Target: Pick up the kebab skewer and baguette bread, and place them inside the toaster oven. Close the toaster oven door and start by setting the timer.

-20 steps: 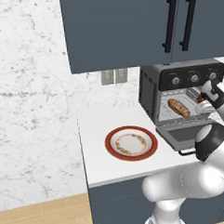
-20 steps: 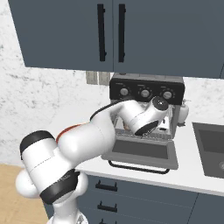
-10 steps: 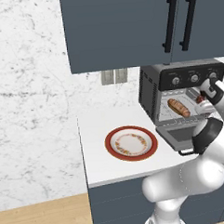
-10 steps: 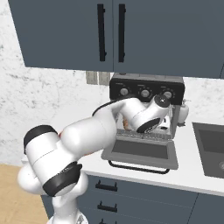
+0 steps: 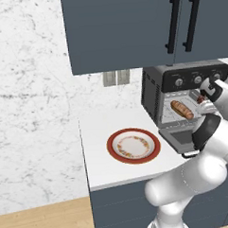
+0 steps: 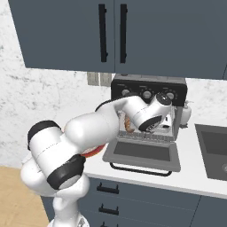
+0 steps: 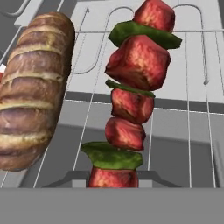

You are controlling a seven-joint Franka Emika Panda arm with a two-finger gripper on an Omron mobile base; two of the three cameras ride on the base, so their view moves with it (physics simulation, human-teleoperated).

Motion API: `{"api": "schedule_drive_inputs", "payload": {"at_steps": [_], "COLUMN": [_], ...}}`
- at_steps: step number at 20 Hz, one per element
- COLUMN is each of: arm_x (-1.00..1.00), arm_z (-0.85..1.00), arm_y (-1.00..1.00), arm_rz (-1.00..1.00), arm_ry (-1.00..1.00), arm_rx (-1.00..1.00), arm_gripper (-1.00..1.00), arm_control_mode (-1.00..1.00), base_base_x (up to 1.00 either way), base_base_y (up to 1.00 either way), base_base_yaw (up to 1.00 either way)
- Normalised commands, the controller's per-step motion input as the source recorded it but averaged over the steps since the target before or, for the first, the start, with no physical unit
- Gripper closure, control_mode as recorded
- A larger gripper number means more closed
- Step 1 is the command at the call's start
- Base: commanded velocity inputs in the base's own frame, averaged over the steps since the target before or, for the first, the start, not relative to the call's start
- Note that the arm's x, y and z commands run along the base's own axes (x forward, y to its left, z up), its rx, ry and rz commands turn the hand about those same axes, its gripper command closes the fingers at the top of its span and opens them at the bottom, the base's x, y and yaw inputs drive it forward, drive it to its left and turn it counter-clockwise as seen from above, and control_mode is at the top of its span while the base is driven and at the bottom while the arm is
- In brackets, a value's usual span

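The claw (image 5: 204, 100) is reaching inside the toaster oven (image 5: 158, 92), clenching the kebab skewer (image 7: 129, 100) over the wire rack (image 7: 192, 65). The baguette bread (image 7: 33, 87) is lying just beside the claw's load, apart from it.

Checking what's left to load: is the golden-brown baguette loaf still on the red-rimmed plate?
No, the golden-brown baguette loaf lies on the rack inside the dark grey toaster oven; the red-rimmed plate holds no food.

A white marble-veined wall (image 5: 35, 115) spans from 9 to 12 o'clock behind the white counter (image 5: 99, 150). Blue-grey upper cabinets (image 5: 130, 29) with black bar handles (image 5: 172, 24) hang at 12 o'clock. Wooden floor (image 5: 41, 221) lies at 7 o'clock; a dark sink (image 6: 215, 150) sits at 3 o'clock
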Motion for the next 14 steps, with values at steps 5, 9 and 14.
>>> {"api": "schedule_drive_inputs", "payload": {"at_steps": [5, 9, 14], "arm_x": [0.1, 0.0, -0.02], "arm_z": [-0.03, -0.04, 0.0], "arm_y": [0.0, -0.01, -0.01], "arm_rz": [0.03, 0.03, 0.03], "arm_ry": [0.0, 0.0, 0.0], "arm_rx": [0.0, 0.0, 0.0], "arm_gripper": [-1.0, -1.0, -1.0], "arm_control_mode": [-1.0, -1.0, -1.0], "base_base_x": [0.0, 0.0, 0.0], "base_base_y": [0.0, 0.0, 0.0], "base_base_yaw": [0.0, 0.0, 0.0]}}
